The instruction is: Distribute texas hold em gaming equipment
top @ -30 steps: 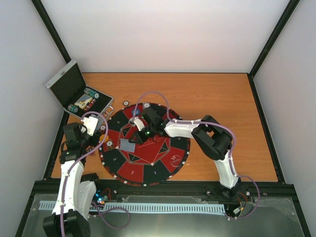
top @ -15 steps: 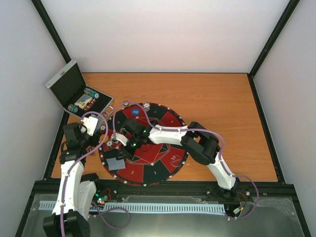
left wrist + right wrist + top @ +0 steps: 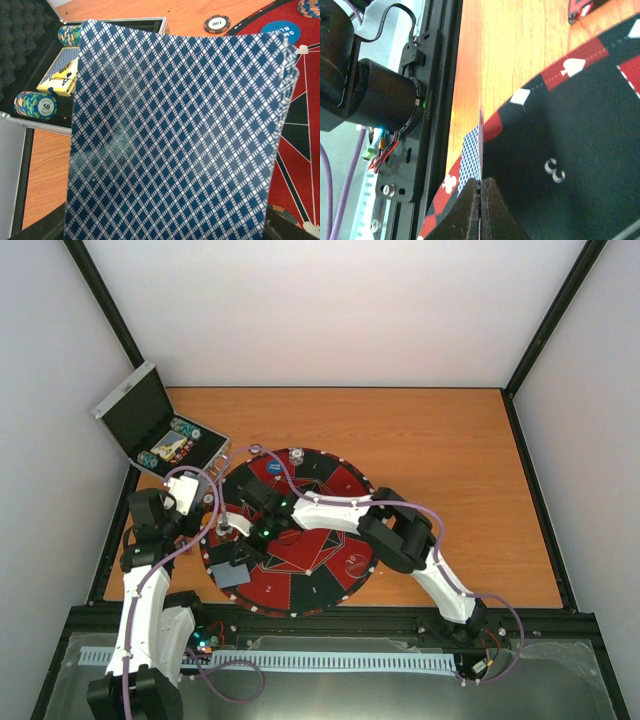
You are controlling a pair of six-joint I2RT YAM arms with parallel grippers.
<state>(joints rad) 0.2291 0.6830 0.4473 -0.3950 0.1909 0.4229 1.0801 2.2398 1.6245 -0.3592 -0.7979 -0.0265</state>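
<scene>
My left gripper [image 3: 185, 492] sits at the mat's left edge, holding a deck of playing cards [image 3: 175, 135]. Their blue diamond backs fill the left wrist view and hide the fingers. My right gripper [image 3: 240, 558] reaches across the round red-and-black mat [image 3: 335, 562] to its near-left rim. It is shut on a single card [image 3: 231, 572]. In the right wrist view that card [image 3: 471, 155] stands edge-on above the shut fingertips [image 3: 470, 192], over the black "3" sector. A blue button [image 3: 273, 467] and chips [image 3: 297, 454] lie at the mat's far edge.
The open silver case [image 3: 140, 420] stands at the far left and holds chip stacks [image 3: 37, 104] and a card box [image 3: 62, 77]. A "100" chip [image 3: 216, 23] lies on the wood by the case. The left arm's base and the black frame rail [image 3: 437, 75] border the near-left.
The right gripper has carried its card from the middle of the mat toward the near-left rim. The left arm and deck have stayed put.
</scene>
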